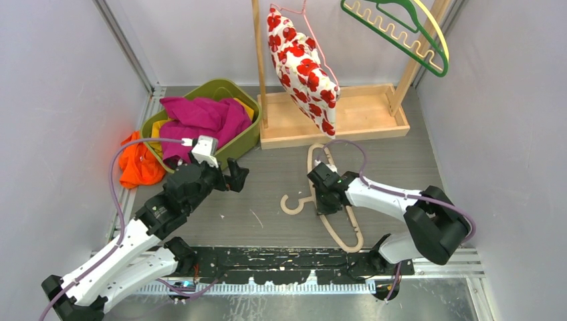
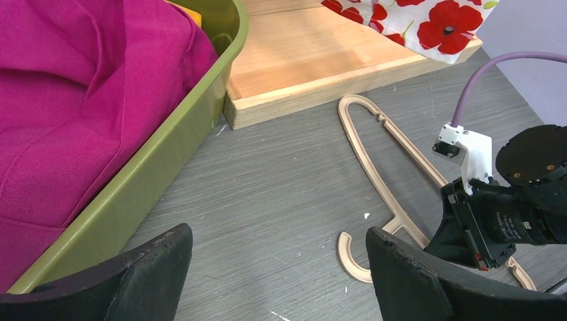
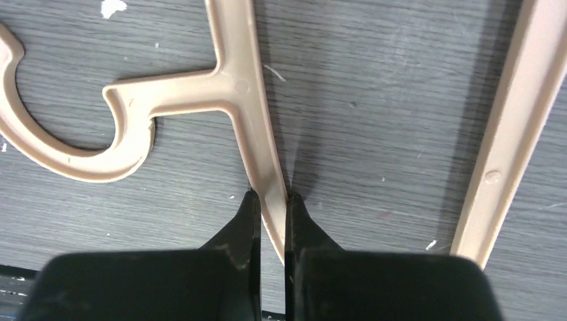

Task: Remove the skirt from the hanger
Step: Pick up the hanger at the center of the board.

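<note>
Right, wooden rack at the far side carries the skirt on its pink hanger, long axis slanting down toward my right. It sits straight beyond my right gripper, the nearer one, but that's pinched onto the beige hanger lying flat on the table. My left gripper hovers with fingers apart, holding nothing, beside the green bin.

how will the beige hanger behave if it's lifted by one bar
Probably stiff and light: the beige hanger is a thin moulded frame. The right hand pinches one narrow, smooth bar, so it may pivot or slip.
</note>
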Action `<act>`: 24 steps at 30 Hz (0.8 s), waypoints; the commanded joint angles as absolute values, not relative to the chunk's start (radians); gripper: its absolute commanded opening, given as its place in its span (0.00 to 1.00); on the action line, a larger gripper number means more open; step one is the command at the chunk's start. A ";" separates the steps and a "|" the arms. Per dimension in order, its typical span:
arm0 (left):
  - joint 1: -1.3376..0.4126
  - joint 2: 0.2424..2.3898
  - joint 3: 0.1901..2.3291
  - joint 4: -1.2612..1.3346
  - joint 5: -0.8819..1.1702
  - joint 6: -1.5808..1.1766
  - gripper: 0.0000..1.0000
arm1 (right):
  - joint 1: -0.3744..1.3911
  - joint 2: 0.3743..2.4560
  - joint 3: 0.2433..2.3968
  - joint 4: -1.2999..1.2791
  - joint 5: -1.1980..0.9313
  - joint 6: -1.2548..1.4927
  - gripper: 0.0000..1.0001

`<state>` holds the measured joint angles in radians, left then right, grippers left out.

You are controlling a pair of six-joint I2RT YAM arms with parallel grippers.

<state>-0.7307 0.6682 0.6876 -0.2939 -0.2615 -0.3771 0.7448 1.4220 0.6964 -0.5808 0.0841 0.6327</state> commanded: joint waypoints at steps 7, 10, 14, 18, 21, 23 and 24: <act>-0.727 0.661 0.693 -0.211 -0.267 -0.370 0.99 | 0.782 1.338 0.705 -0.673 -0.027 0.678 0.01; -0.727 0.643 0.698 -0.226 -0.275 -0.376 0.99 | 0.826 1.269 0.771 -0.716 -0.084 0.671 0.01; -0.728 0.615 0.702 -0.241 -0.283 -0.374 0.99 | 0.869 1.195 0.878 -0.797 -0.118 0.667 0.01; -0.728 0.596 0.710 -0.248 -0.287 -0.372 0.99 | 0.904 1.112 0.938 -0.845 -0.147 0.683 0.01; -0.728 0.588 0.716 -0.255 -0.280 -0.375 0.99 | 0.931 1.039 0.942 -0.850 -0.137 0.713 0.01; -0.728 0.580 0.716 -0.255 -0.271 -0.383 0.99 | 0.939 1.004 0.962 -0.862 -0.134 0.713 0.01; -0.727 0.577 0.716 -0.257 -0.269 -0.385 0.99 | 0.941 0.991 0.983 -0.876 -0.129 0.705 0.01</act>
<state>-0.7307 0.5957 0.6876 -0.2874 -0.2661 -0.3813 0.9257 1.0496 0.9112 -0.8246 -0.1169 0.6857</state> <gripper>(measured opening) 0.994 0.213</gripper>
